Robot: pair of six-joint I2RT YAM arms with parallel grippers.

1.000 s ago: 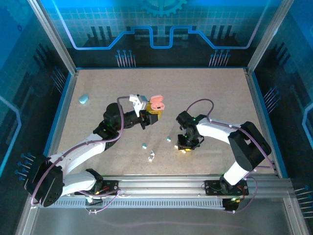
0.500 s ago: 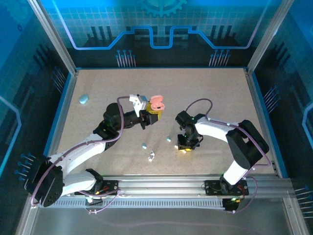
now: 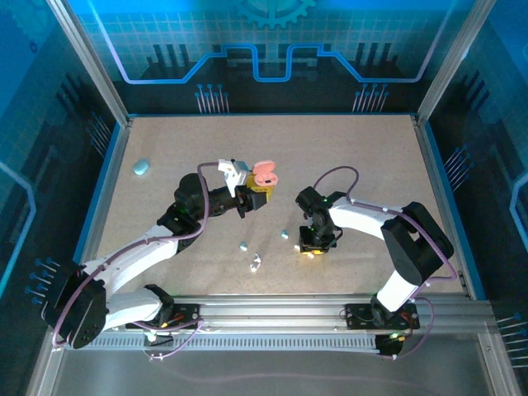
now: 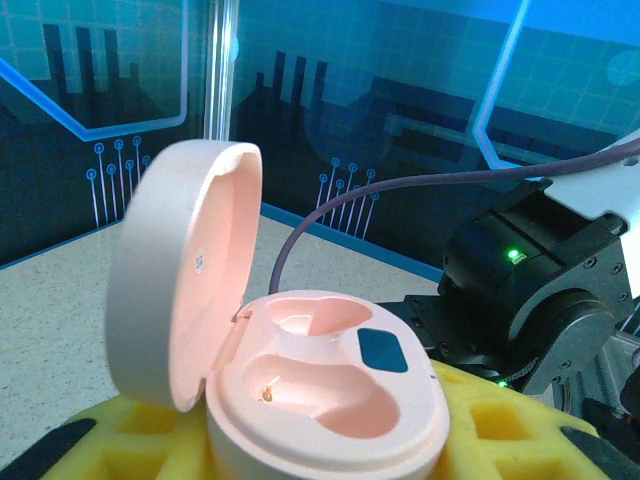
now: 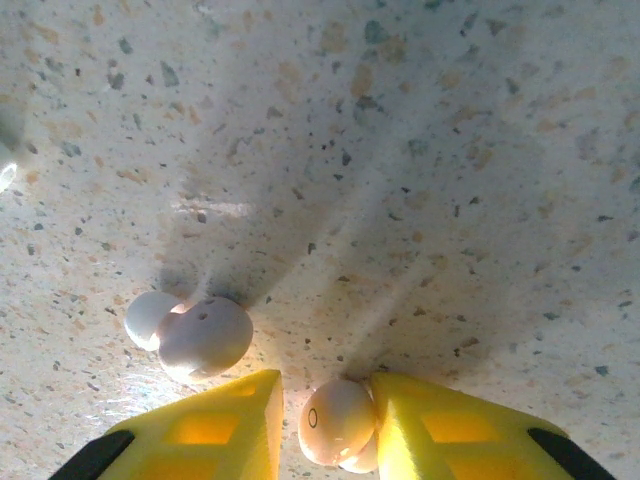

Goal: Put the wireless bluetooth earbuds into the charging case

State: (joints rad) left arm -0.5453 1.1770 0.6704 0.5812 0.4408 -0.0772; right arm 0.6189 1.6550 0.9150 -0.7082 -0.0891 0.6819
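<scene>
My left gripper (image 3: 252, 196) is shut on the pink charging case (image 3: 264, 173) and holds it above the table. In the left wrist view the case (image 4: 320, 400) sits between my yellow pads (image 4: 520, 430) with its lid (image 4: 180, 270) swung up, and both wells are empty. My right gripper (image 3: 312, 247) points down at the table. Its jaws (image 5: 327, 385) stand narrowly open around one pink earbud (image 5: 335, 420), which touches the right finger (image 5: 450, 430) and leaves a small gap to the left finger (image 5: 200, 430). A second pink earbud (image 5: 200, 335) lies just left of the fingers.
Two light blue earbuds (image 3: 243, 245) (image 3: 285, 234) and a silvery one (image 3: 256, 264) lie on the speckled table between the arms. A light blue case (image 3: 142, 167) rests at the far left. Blue walls and metal posts ring the table.
The right arm's elbow has shifted slightly; its gripper stays over the same spot. The left arm and the case have not moved.
</scene>
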